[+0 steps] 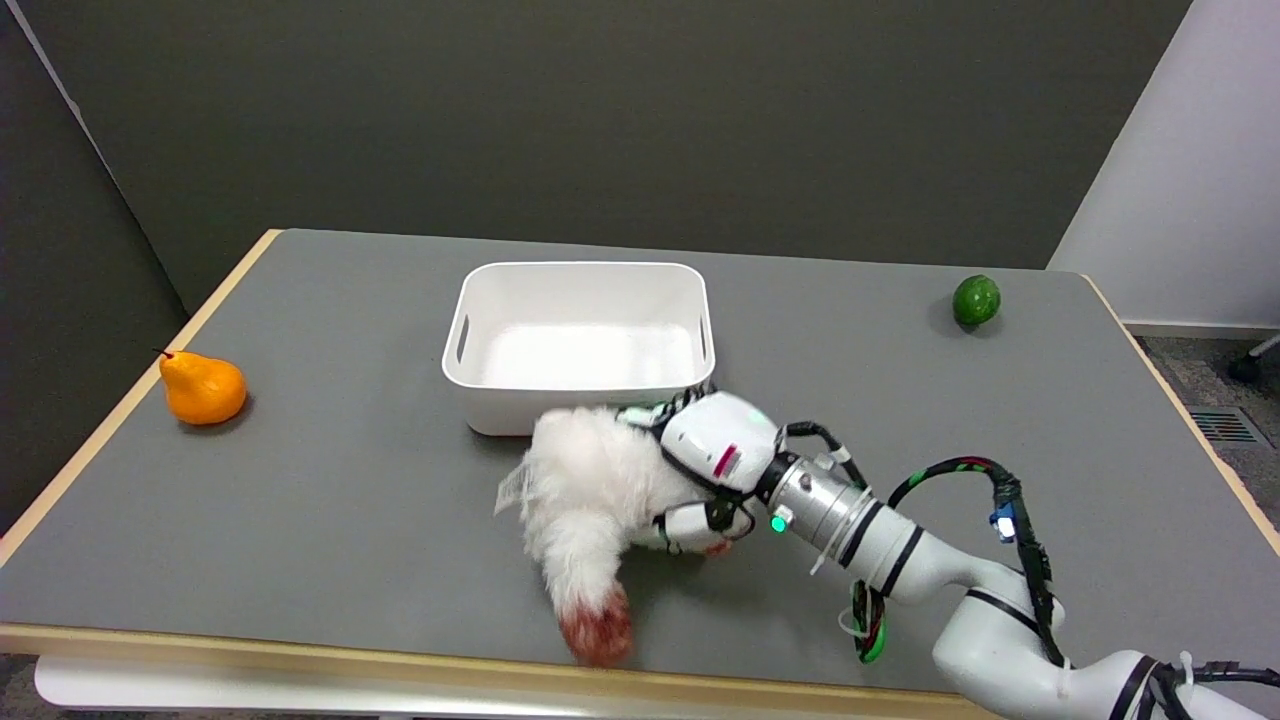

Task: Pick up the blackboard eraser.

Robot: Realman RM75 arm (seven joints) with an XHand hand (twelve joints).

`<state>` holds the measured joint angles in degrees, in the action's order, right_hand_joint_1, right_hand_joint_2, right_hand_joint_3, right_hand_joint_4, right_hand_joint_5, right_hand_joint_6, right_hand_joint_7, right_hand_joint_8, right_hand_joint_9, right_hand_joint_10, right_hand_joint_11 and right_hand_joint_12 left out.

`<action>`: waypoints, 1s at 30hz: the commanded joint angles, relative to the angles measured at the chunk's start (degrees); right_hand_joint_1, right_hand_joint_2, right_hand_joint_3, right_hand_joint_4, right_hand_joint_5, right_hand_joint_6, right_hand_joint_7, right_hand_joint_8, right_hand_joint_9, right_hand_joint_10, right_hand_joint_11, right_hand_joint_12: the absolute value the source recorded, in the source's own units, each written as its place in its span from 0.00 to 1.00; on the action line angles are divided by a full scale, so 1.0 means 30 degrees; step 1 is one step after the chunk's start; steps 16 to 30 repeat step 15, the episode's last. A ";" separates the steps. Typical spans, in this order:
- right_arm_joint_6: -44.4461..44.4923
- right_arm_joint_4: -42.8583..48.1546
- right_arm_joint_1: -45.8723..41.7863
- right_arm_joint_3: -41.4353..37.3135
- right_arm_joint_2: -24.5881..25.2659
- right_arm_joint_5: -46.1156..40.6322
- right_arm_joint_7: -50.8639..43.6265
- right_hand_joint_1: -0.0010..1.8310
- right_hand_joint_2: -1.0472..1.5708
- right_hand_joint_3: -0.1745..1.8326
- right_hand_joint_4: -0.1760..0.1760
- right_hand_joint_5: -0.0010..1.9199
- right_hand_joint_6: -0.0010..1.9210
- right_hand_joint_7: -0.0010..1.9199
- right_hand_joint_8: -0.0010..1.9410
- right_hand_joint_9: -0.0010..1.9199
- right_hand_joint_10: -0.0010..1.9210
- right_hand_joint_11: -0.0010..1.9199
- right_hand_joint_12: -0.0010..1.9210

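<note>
Head view: right hand (705, 465) clasped fluffy white toy (590, 500) on table (350, 520); white bin (578, 345) at 12 o'clock, touching

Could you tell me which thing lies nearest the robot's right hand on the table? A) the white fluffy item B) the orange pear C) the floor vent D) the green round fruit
A: the right hand lies against the white fluffy item just in front of the white bin, while the orange pear and green round fruit sit far off at opposite sides of the table.
</note>
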<state>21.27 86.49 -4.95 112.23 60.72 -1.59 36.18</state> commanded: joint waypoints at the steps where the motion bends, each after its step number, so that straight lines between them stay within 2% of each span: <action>1: 0.6675 0.1329 -0.0004 -0.4564 -0.0098 -0.4990 -0.0033 0.65 0.83 0.23 0.04 0.30 0.79 0.46 0.71 0.44 0.74 0.46 1.00; 6: 1.0414 0.1265 -0.0057 -0.4280 -0.1016 -0.8902 -0.0033 0.65 0.83 0.22 0.03 0.29 0.79 0.46 0.71 0.44 0.74 0.44 0.98; 10: 1.3264 -0.0067 0.0117 -0.4422 -0.1141 -1.1542 -0.0033 0.65 0.83 0.22 0.03 0.29 0.79 0.46 0.71 0.44 0.74 0.43 0.97; 15: 1.3829 -0.2373 0.1735 -0.3950 -0.1069 -1.3901 -0.0033 0.65 0.83 0.24 0.05 0.28 0.82 0.44 0.74 0.42 0.76 0.44 1.00; 30: 1.3829 -0.2373 0.1735 -0.3950 -0.1069 -1.3901 -0.0033 0.65 0.83 0.24 0.05 0.28 0.82 0.44 0.74 0.42 0.76 0.44 1.00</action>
